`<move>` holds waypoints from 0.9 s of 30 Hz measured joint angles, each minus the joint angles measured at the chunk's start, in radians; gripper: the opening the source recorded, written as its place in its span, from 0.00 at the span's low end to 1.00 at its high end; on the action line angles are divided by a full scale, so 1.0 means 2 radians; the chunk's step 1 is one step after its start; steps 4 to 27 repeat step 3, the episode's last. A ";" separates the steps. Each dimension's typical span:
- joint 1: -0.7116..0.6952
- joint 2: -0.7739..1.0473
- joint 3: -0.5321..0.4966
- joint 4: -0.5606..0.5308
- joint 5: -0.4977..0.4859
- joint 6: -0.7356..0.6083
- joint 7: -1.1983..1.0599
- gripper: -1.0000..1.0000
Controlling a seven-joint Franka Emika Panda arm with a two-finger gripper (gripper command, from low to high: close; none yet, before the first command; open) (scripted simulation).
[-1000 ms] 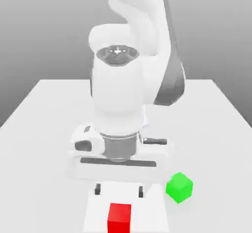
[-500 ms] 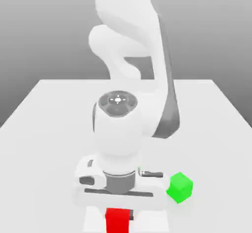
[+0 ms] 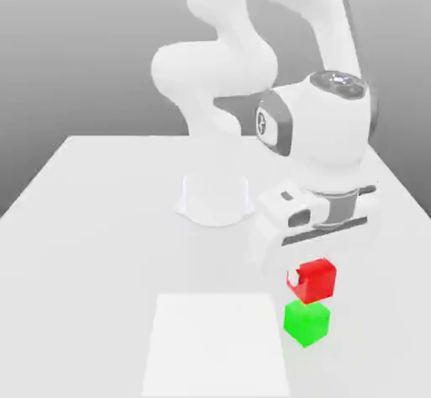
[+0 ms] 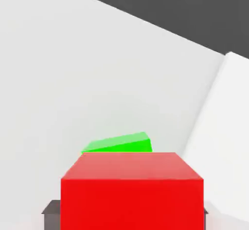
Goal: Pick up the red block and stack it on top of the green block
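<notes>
A white Franka arm (image 3: 252, 60) bends down over a pale grey surface (image 3: 93, 220), its gripper (image 3: 310, 285) holding the red block (image 3: 315, 280) in the air directly above the green block (image 3: 306, 322). The jaws are closed narrowly on the red cube, gripping it by two opposite sides (a white finger partly covers the face towards the exterior view's left). The red block hangs clear of the surface and tilts slightly in the exterior view, with its lower edge close over the green block's top; whether the two touch cannot be told from here.

The green block sits on the surface toward the exterior view's right, just beside the right edge of a flat white square panel (image 3: 217, 346) that lies in the foreground. The arm's round white base (image 3: 215, 198) stands farther back, near the middle of the surface, well apart from both cubes.

From the hand view, the red block (image 4: 131, 190) looms large in the foreground, its front face square to the camera, dark finger pads (image 4: 51, 209) visible at its lower corners. Beyond it, a sliver of the green block (image 4: 119, 144) peeks over the red top, resting on the surface near the panel's edge (image 4: 223, 127).
</notes>
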 joint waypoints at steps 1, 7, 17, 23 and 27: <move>0.002 0.011 -0.003 0.000 -0.006 0.011 0.004 1.00; 0.002 0.011 -0.003 0.000 -0.006 0.011 0.004 1.00; 0.002 0.011 -0.003 0.000 -0.006 0.011 0.004 1.00; 0.002 0.011 -0.003 0.000 -0.006 0.011 0.004 1.00; 0.002 0.011 -0.003 0.000 -0.006 0.011 0.004 1.00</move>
